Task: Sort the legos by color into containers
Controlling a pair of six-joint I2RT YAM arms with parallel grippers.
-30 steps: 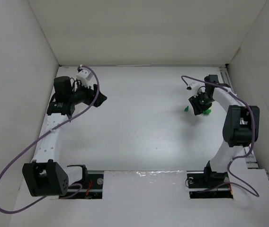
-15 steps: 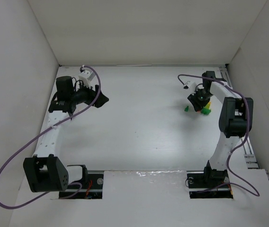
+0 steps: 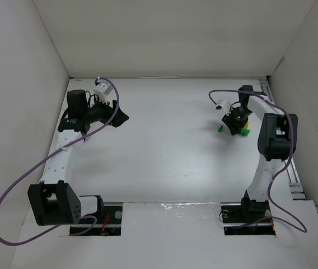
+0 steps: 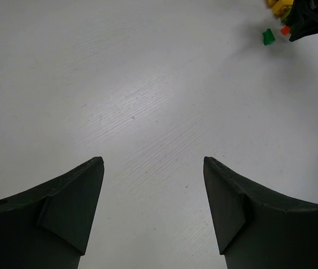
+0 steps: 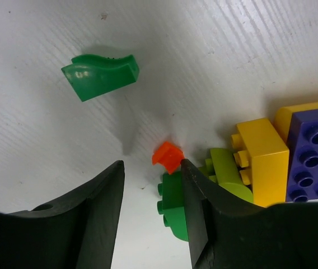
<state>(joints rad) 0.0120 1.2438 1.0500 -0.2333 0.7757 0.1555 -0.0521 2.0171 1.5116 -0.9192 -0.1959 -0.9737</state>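
White tabletop (image 3: pixel 164 151) is carrying a small scatter of legos (image 3: pixel 243 132) toward its far right side. A curved green piece (image 5: pixel 100 74) is lying alone, apart from the rest. An orange bit (image 5: pixel 168 157) is sitting just beside a dark green brick (image 5: pixel 172 204). A lime piece (image 5: pixel 226 175), yellow brick (image 5: pixel 262 159) and purple-blue brick (image 5: pixel 313 157) are crowding together, touching.

The flat white worktop (image 4: pixel 148 84) carries faint grey grain streaks. The left hand (image 4: pixel 153 162) and the right hand (image 5: pixel 150 182) are both matte black. By the right hand lie a dark green curved plastic brick (image 5: pixel 100 75), a tiny orange plastic brick (image 5: pixel 168 156), a mid-green studded brick (image 5: pixel 172 204), a lime rounded brick (image 5: pixel 226 174), a yellow studded block (image 5: pixel 261 159) and a purple-blue studded block (image 5: pixel 313 157). A purple cable (image 3: pixel 13 196) loops beside the white left arm link (image 3: pixel 55 168).
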